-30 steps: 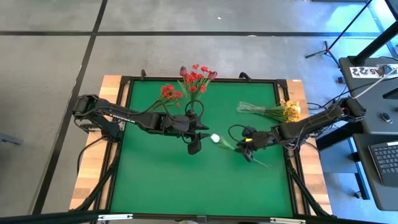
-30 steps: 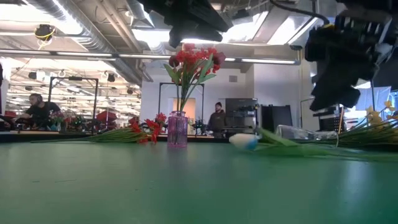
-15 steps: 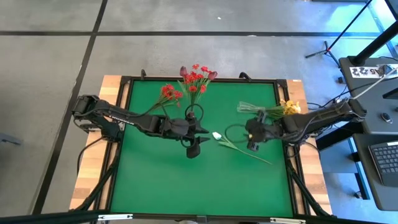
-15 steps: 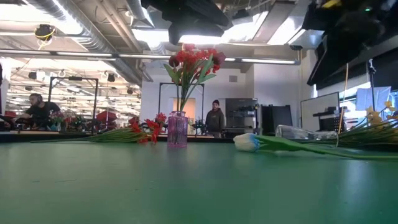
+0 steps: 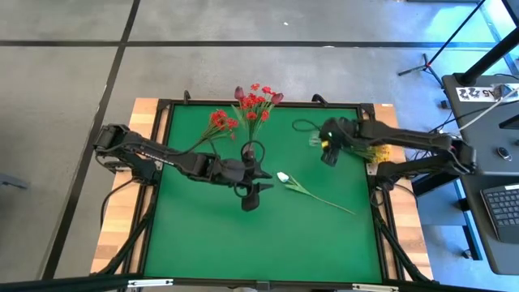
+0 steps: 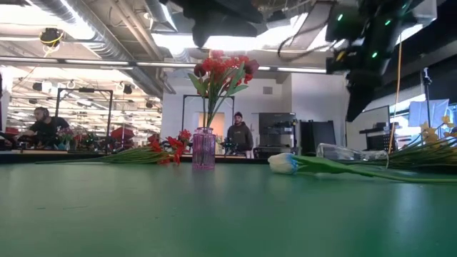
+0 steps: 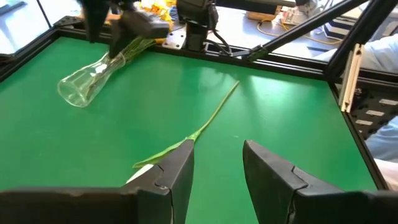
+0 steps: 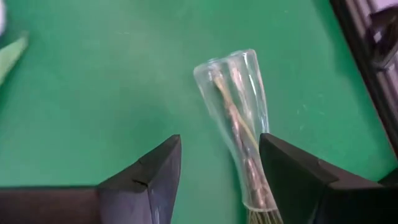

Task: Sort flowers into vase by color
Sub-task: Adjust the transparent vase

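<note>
A pink vase stands near the table's far middle and holds red flowers. Another red spray lies on the mat to its left. A white bud on a long green stem lies flat at mid-table. My left gripper hovers open just left of the bud, holding nothing. My right gripper hangs open above a clear vase. That vase lies on its side at the far right with yellow flowers' stems inside it.
The table's dark frame runs close behind the clear vase. Bare green mat fills the near half of the table. People stand in the room beyond the far edge.
My right gripper has left the white flower's stem and swung up and toward the far edge. It has tipped to point down over the clear vase. The white flower stays flat on the mat.
</note>
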Robot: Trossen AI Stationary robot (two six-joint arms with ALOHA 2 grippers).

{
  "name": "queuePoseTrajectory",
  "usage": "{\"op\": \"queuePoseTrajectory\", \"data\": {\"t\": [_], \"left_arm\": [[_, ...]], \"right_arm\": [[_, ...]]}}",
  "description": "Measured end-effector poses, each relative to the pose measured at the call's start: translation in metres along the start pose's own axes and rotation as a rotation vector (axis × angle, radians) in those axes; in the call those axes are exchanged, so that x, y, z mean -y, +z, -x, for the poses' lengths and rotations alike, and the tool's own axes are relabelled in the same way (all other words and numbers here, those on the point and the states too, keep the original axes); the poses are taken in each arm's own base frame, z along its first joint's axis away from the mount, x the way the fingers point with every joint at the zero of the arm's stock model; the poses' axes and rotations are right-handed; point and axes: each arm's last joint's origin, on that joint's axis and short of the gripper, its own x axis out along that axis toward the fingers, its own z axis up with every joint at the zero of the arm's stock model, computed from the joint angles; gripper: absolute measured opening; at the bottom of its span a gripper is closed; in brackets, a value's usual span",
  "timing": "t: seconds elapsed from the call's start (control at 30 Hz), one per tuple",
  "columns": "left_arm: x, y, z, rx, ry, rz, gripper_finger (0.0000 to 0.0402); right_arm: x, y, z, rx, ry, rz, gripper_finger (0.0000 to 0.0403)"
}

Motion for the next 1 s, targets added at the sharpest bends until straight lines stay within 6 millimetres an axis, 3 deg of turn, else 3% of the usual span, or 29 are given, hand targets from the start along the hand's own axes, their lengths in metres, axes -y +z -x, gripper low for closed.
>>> {"op": "queuePoseTrajectory", "data": {"t": [0.33, 1.0], "left_arm": [[0.010, -0.005, 0.003, -0.028, -0.020, -0.021, 0.0133], [0.014, -0.010, 0.005, -0.056, -0.004, -0.032, 0.0133]], "right_arm": [[0.024, 0.007, -0.054, -0.197, -0.002, 0.070, 0.0215], [0.039, 0.000, -0.108, -0.405, -0.012, 0.077, 0.0211]]}}
